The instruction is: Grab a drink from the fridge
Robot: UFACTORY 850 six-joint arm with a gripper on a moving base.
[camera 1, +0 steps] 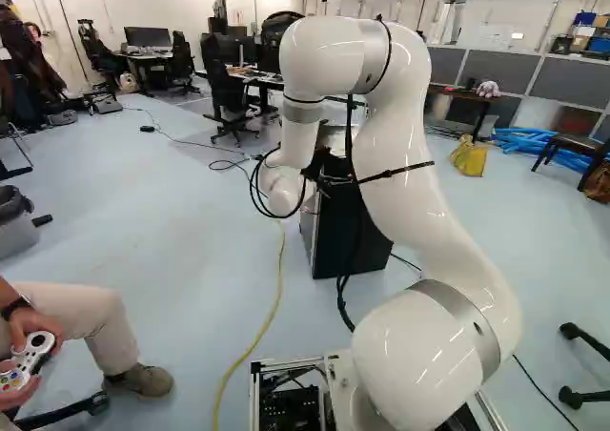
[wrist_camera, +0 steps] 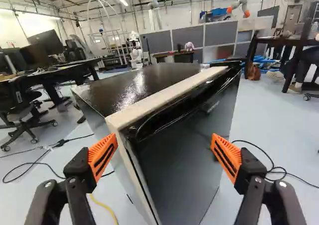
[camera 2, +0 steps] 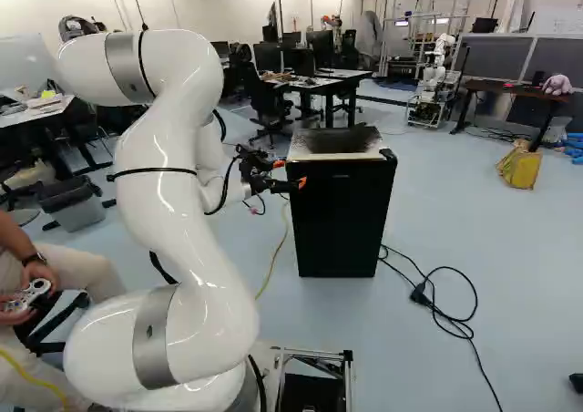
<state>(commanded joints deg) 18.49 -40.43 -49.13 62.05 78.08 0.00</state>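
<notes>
In the right base view my gripper (camera 2: 290, 173) is at the upper left front edge of the small black fridge (camera 2: 339, 221), its orange fingertips close to the door side. Seen from the wrist, the gripper (wrist_camera: 164, 155) is open, one finger on each side of the fridge's near corner (wrist_camera: 115, 123); nothing is held, and whether a finger touches the fridge I cannot tell. The fridge door (wrist_camera: 184, 170) looks closed, with a dark recess along its top edge. The left base view shows the fridge (camera 1: 348, 226) partly behind my arm. No drink is visible.
A black cable (camera 2: 446, 316) lies on the floor right of the fridge, and a yellow cable (camera 1: 262, 331) runs left of it. A seated person's leg (camera 1: 86, 321) is at the left, near the base. Another robot (camera 2: 437, 75), desks and chairs stand farther back.
</notes>
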